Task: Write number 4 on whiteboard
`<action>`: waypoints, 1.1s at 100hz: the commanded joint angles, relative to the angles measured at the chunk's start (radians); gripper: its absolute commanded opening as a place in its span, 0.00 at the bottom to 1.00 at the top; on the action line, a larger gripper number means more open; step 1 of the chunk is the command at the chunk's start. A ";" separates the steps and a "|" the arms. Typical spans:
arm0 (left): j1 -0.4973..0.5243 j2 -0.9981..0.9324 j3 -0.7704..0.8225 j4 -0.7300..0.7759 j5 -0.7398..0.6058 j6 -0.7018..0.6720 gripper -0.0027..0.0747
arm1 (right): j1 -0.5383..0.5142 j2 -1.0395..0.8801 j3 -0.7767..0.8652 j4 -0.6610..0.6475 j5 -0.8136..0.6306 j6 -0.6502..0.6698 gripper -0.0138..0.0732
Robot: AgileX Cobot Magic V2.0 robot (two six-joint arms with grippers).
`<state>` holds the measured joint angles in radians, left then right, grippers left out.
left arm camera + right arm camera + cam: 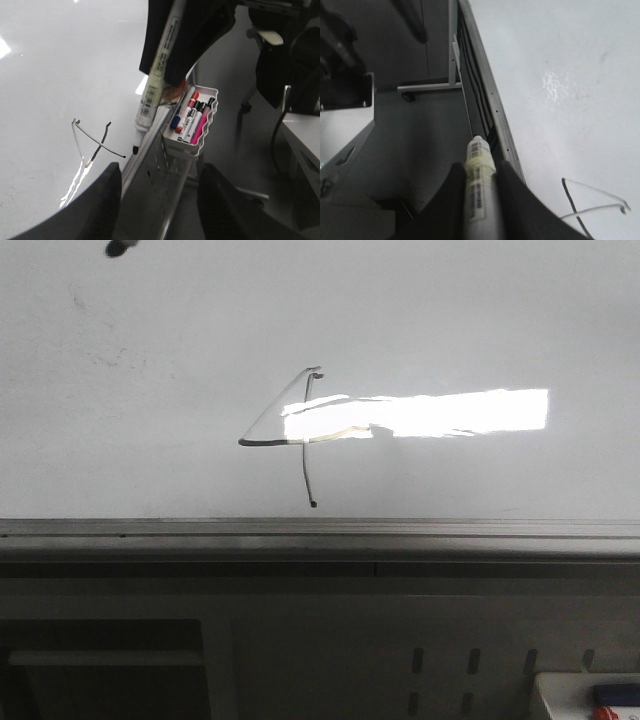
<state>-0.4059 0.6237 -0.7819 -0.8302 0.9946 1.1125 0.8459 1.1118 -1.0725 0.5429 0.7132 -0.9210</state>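
The whiteboard (150,390) fills the front view, with a grey frame along its lower edge. The number 4 (300,435) is drawn on it in thin dark lines, partly under a bright glare patch. It also shows in the left wrist view (95,142) and the right wrist view (590,205). My right gripper (480,167) is shut on a white marker (479,190). In the left wrist view that marker (150,95) hangs tip down, its dark tip close to the board's frame, beside the 4. My left gripper (160,172) is open and empty.
A white tray (200,145) with several coloured markers hangs on the perforated panel below the board's frame; its corner also shows in the front view (560,690). A small dark object (120,247) pokes in at the front view's top edge. Chairs and a desk stand behind.
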 commanded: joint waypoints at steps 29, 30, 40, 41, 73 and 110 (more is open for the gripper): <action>-0.076 0.175 -0.168 -0.022 0.146 0.051 0.47 | 0.185 0.009 -0.035 0.010 -0.230 -0.106 0.08; -0.078 0.175 -0.168 -0.022 0.145 0.051 0.47 | 0.189 0.009 -0.035 0.010 -0.233 -0.106 0.08; -0.095 0.200 -0.168 -0.022 0.136 0.051 0.47 | 0.201 0.009 -0.035 0.010 -0.235 -0.106 0.08; -0.095 0.202 -0.168 -0.022 0.136 0.051 0.47 | 0.200 0.009 -0.035 0.010 -0.235 -0.106 0.08; -0.095 0.246 -0.168 -0.081 0.105 0.050 0.26 | 0.200 0.011 -0.035 0.010 -0.206 -0.106 0.08; -0.095 0.250 -0.168 -0.094 0.092 0.050 0.01 | 0.200 0.011 -0.035 0.010 -0.203 -0.106 0.09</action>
<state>-0.4940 0.8710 -0.9176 -0.8470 1.1391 1.1950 1.0449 1.1370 -1.0725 0.5388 0.5710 -1.0215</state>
